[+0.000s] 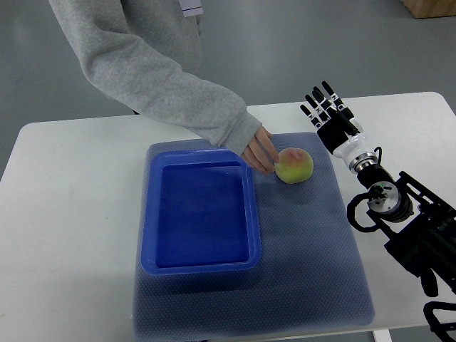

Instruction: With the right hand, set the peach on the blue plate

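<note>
The black fingers [320, 96] of the robot's right hand [331, 117] are extended and slightly spread, holding nothing, pointing away from the robot toward the far edge of the worktop [71, 199]. Behind them a white wrist joins a black arm that enters from the right edge of the view. The hand hovers to the right of the peach [294, 165] and a little beyond it, apart from it. The peach is round, yellow-green with a pink-red blush on its top and left side, and it rests on a grey-blue textured mat [313, 263], near the mat's far edge. Just left of the peach, a person's hand [258, 151] reaches in from the upper left in a grey sleeve [149, 78]; the fingertips are at the fruit's left side, touching it or very nearly so. Left of the peach and beside it sits the blue plate [201, 265], which is in fact a deep rectangular tray with rounded corners and a raised rim, lying on the left portion of the same mat. Its glossy bottom holds nothing. The peach is outside the tray, near its far right corner. The mat covers the middle of the white worktop, whose bare surface shows on the left, right and far sides. A grey floor lies beyond.
</note>
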